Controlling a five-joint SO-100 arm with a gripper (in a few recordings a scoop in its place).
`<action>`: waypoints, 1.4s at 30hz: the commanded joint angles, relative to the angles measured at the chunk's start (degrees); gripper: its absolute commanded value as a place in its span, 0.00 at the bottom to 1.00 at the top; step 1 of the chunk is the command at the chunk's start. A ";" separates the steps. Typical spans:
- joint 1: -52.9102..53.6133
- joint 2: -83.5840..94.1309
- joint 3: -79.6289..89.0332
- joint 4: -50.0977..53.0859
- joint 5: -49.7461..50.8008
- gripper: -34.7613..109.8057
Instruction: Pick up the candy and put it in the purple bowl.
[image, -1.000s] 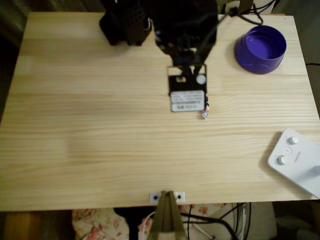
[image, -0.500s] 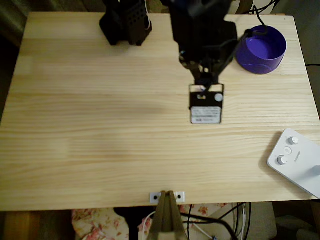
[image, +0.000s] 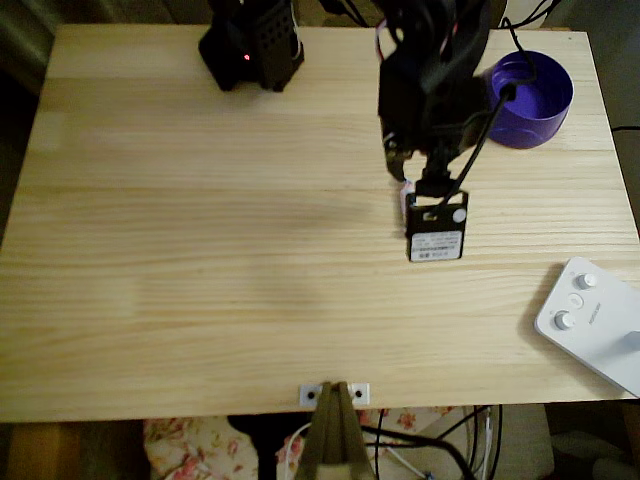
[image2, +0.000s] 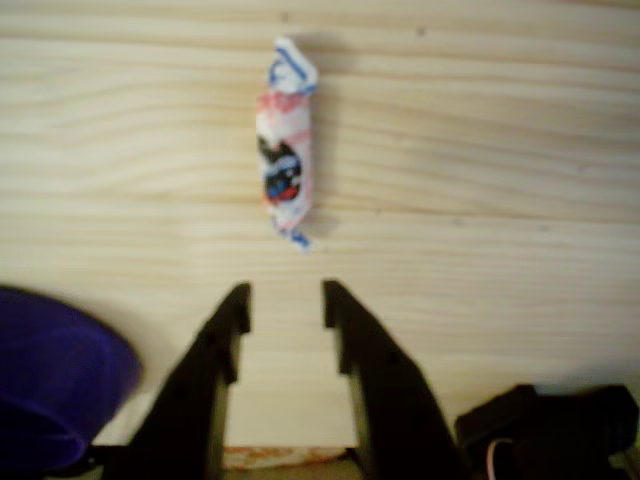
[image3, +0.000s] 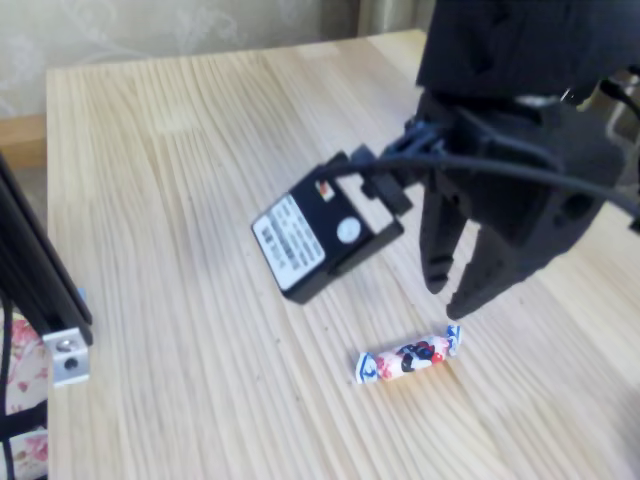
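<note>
- One small oblong wrapped sweet, pinkish-white with dark markings and twisted blue-tipped ends (candy (image2: 284, 145)), lying flat on pale pine-plank table (image3: 170, 200); seen also in fixed view (image3: 410, 357). Not grasped, resting free on the wood.
- Hovering above it: black two-finger gripper (image2: 285, 305), jaws parted with a narrow gap, nothing between them. Same in fixed view (image3: 452, 288), tips hanging just above and beside one twisted end of the sweet.
- Lining up, by wrist view: sweet's long axis running along the reach direction, gap roughly centred on its near end. Judged a pre-grasp alignment so fingers can close across the short width.
- Sitting near: round deep-purple plastic bowl (image: 522, 98), upright at the table's far right in overhead view; rim edge blurred at lower left of wrist view (image2: 55, 385). Well apart from the sweet, so a lift and swing needed after grasping.
- Resting at the table's right edge, away from the work: white device with knobs (image: 592, 322).
- Pending: descent, closing, transfer.
</note>
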 joint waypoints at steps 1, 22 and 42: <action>-1.32 1.32 -2.90 -2.37 -0.18 0.32; -1.93 -10.72 -7.56 -8.09 -1.23 0.35; 1.14 -15.82 -8.35 -6.77 -0.97 0.35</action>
